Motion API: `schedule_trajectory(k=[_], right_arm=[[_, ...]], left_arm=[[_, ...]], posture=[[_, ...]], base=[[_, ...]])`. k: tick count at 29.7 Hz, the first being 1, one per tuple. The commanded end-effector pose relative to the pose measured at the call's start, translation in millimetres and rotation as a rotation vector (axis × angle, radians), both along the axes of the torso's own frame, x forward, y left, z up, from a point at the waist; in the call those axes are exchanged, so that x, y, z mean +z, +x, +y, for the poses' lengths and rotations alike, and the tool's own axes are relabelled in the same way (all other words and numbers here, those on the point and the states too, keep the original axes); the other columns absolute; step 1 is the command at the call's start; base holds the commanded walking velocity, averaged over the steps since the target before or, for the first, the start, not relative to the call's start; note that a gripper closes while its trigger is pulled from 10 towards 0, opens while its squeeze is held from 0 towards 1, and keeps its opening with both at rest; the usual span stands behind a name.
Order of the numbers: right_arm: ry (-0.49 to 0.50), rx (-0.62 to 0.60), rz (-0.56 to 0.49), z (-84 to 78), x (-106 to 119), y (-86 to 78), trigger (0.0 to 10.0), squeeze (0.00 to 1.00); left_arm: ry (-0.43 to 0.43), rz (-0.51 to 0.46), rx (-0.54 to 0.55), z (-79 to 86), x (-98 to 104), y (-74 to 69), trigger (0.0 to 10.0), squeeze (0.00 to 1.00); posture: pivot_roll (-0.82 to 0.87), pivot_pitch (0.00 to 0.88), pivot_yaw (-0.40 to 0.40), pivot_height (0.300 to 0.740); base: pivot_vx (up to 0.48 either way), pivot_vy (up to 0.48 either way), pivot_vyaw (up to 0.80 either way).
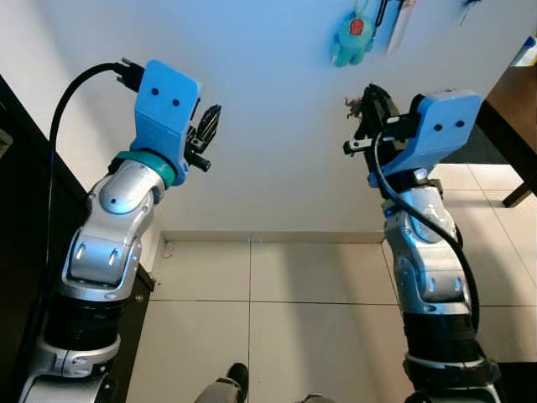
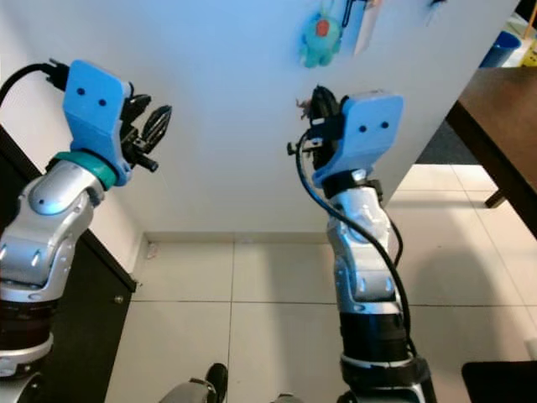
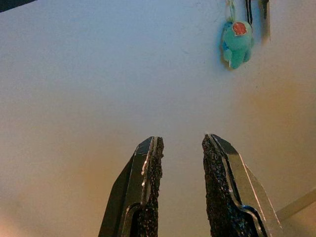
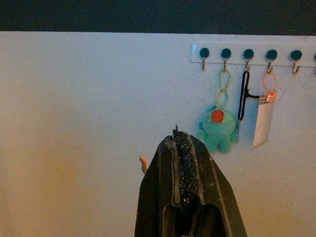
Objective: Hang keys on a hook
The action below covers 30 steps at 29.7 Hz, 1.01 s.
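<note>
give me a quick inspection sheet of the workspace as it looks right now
surface: white wall ahead, pale tiled floor below
job's things: hook rail high on the wall; turquoise plush keychain hangs from the second hook, a black loop from the third, a tag on an orange ring from the fourth; first and fifth hooks look free
clutter: nothing seen
grippers: left gripper open, holding nothing, raised toward the wall; right gripper shut, raised below the rail, a small orange bit beside it
cables: black cable loops from the left wrist, another runs down the right arm
surroundings: dark cabinet to the left, dark wooden table to the right
</note>
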State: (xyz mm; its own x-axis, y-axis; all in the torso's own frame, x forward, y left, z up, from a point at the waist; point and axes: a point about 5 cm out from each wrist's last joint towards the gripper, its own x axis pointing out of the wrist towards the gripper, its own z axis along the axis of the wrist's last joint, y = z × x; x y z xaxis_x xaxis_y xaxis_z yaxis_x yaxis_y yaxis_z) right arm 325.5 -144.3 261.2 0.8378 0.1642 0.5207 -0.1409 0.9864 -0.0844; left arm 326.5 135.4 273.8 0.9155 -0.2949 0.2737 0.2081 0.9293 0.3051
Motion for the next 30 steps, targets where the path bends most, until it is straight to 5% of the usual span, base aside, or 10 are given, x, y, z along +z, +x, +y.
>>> schedule_trajectory(k=[1, 24, 25, 28, 30], right_arm=[[0.002, 0.016, 0.013, 0.6, -3.1, -3.0, 10.0, 0.0], [-0.008, 0.012, 0.026, -0.8, -3.6, -1.0, 10.0, 0.0], [0.029, -0.004, 0.102, -8.1, -18.9, -0.4, 10.0, 0.0], [0.011, 0.015, 0.16, -13.3, -34.1, -5.6, 10.0, 0.0], [-0.075, 0.098, 0.185, -16.1, -45.3, -19.1, 10.0, 0.0]], left_arm=[[-0.005, 0.007, 0.011, 0.7, -0.3, 0.0, 10.0, 0.0], [-0.032, -0.006, 0.0, -3.2, 2.0, -0.6, 10.0, 0.0], [-0.103, -0.054, 0.03, 0.5, 5.9, -1.7, 10.0, 0.0], [-0.122, -0.073, 0.043, 4.0, 0.8, -4.7, 10.0, 0.0], [-0.136, -0.073, 0.059, 11.2, -8.5, -7.4, 10.0, 0.0]], posture=[[0.02, 0.061, 0.101, 0.74], [-0.01, 0.064, 0.088, 0.74], [-0.04, 0.056, 0.096, 0.74], [-0.06, 0.05, 0.111, 0.74], [-0.07, 0.038, 0.121, 0.74]], base=[[0.0, 0.0, 0.0], [0.0, 0.0, 0.0], [0.0, 0.0, 0.0], [0.0, 0.0, 0.0], [0.0, 0.0, 0.0]])
